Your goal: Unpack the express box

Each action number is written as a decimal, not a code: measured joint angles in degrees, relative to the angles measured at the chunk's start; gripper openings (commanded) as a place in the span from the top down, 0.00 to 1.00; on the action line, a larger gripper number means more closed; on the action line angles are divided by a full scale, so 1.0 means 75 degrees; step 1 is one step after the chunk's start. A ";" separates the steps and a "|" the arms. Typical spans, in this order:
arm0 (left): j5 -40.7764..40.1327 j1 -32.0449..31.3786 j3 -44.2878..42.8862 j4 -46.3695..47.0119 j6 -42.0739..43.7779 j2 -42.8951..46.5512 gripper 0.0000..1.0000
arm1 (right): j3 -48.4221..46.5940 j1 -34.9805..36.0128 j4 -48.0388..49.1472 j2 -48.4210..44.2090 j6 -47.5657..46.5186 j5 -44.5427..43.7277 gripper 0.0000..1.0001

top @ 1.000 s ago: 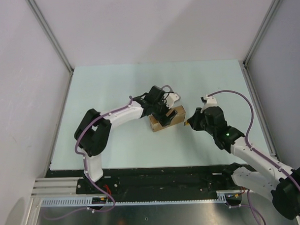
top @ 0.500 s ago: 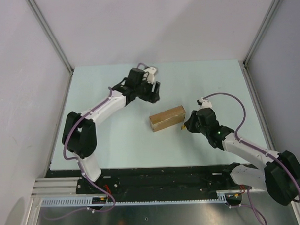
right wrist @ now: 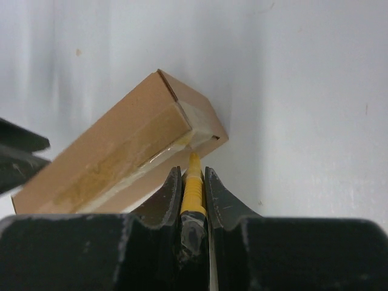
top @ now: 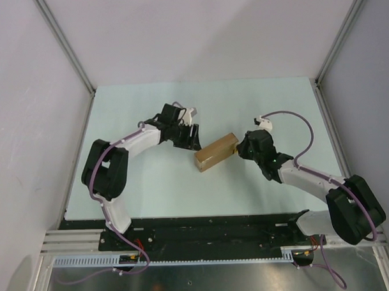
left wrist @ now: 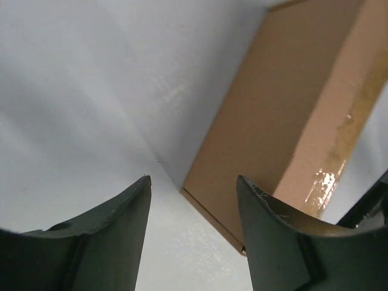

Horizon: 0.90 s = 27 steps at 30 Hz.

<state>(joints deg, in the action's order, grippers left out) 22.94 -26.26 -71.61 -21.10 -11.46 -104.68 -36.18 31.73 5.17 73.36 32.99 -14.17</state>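
The express box (top: 216, 152) is a small brown cardboard box lying closed on the table, its top seam taped. My right gripper (top: 240, 149) is shut on a yellow utility knife (right wrist: 193, 185) whose tip touches the taped seam at the box's right end (right wrist: 195, 134). My left gripper (top: 193, 143) is open and empty, low at the box's left end. In the left wrist view the box's side (left wrist: 273, 115) fills the right half, just beyond my right fingertip (left wrist: 257, 200).
The pale green table (top: 151, 179) is bounded by grey walls and metal posts at the back corners (top: 90, 91). Both arm bases stand at the near edge (top: 204, 231).
The left gripper let go of the box, swung away to the back, and has come back down by the box's left end. The right gripper moved in with the knife; the box has turned slightly.
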 measured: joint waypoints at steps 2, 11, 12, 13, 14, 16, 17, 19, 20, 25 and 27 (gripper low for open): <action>0.0294 -0.0082 0.0050 -0.0006 0.0061 -0.0017 0.41 | -0.0195 -0.0044 0.0114 0.0230 -0.0006 0.0015 1.00; 0.0627 -0.0204 0.0664 0.0047 0.0271 -0.0017 0.45 | -0.1061 -0.0160 0.0688 0.1364 -0.0239 0.0554 1.00; 0.0656 -0.0210 0.0772 0.0038 0.0271 -0.0015 0.44 | -0.1122 -0.0160 0.0790 0.1469 -0.0268 0.0694 1.00; 0.0697 -0.0210 0.0851 0.0032 0.0274 -0.0012 0.42 | -0.1172 -0.0163 0.0886 0.1559 -0.0297 0.0819 1.00; 0.0761 -0.0210 0.0935 0.0020 0.0274 0.0000 0.41 | -0.1244 -0.0166 0.0997 0.1687 -0.0356 0.1046 1.00; 0.0857 -0.0259 0.1075 -0.0015 0.0303 0.0082 0.37 | -0.1437 -0.0169 0.1198 0.1979 -0.0446 0.1530 1.00; 0.0901 -0.0289 0.1110 -0.0035 0.0326 0.0134 0.37 | -0.1539 -0.0166 0.1309 0.2130 -0.0478 0.1775 1.00; 0.1026 -0.0396 0.1207 -0.0058 0.0367 0.0344 0.35 | -0.1679 -0.0160 0.1492 0.2363 -0.0542 0.2180 1.00; 0.1064 -0.0449 0.1250 -0.0064 0.0396 0.0475 0.34 | -0.1743 -0.0157 0.1565 0.2468 -0.0560 0.2396 1.00; 0.0533 -0.0557 0.1338 -0.0111 0.0525 0.1084 0.31 | -0.1909 -0.0111 0.1658 0.2664 -0.0644 0.2818 1.00; 0.0017 -0.0545 0.1338 -0.0119 0.0539 0.1221 0.31 | -0.1990 -0.0119 0.1597 0.2664 -0.0679 0.2815 1.00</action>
<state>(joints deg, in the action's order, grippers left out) 23.07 -30.35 -61.58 -22.00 -7.42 -95.53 -51.11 30.83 17.15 93.34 27.90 6.94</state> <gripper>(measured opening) 0.684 0.164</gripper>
